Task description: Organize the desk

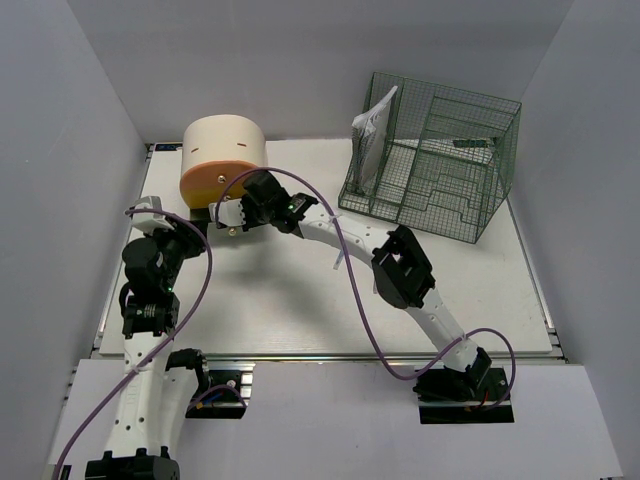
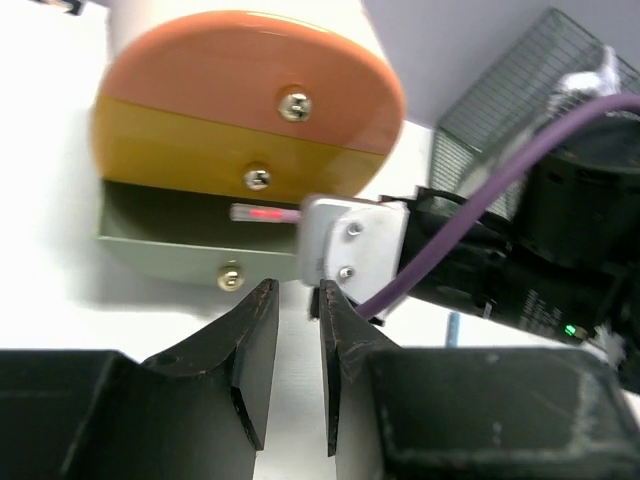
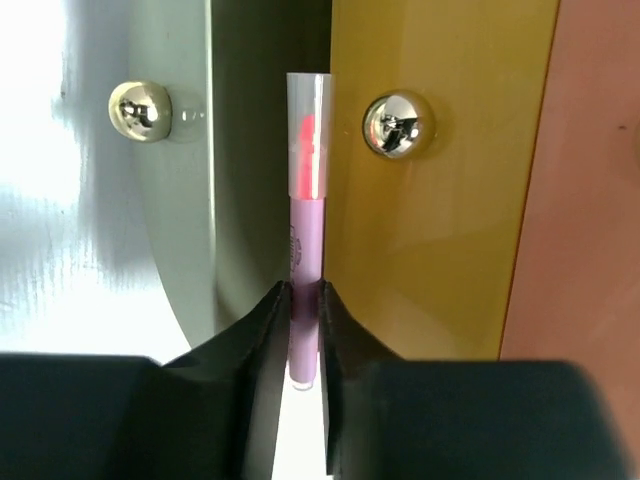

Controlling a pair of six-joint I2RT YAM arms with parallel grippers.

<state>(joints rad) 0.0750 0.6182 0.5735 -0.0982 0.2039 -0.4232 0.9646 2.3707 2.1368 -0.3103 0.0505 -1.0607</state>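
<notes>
The white desk (image 1: 300, 310) carries a cream-and-orange round drawer box (image 1: 222, 155) at the back left. Its green bottom drawer (image 2: 180, 245) is pulled out a little. My right gripper (image 3: 305, 300) is shut on a purple tube (image 3: 305, 240) with a clear cap and a red tip. It holds the tube at the gap over the open green drawer (image 3: 190, 200), beside the yellow drawer front (image 3: 440, 200). My left gripper (image 2: 297, 290) is slightly open and empty, well above the desk just in front of the box, next to the right gripper (image 1: 228, 213).
A green wire rack (image 1: 430, 160) stands at the back right with a white packet (image 1: 372, 135) leaning in its left end. The right arm (image 1: 400, 270) stretches diagonally across the middle of the desk. A thin blue thing (image 2: 452, 328) lies beside it.
</notes>
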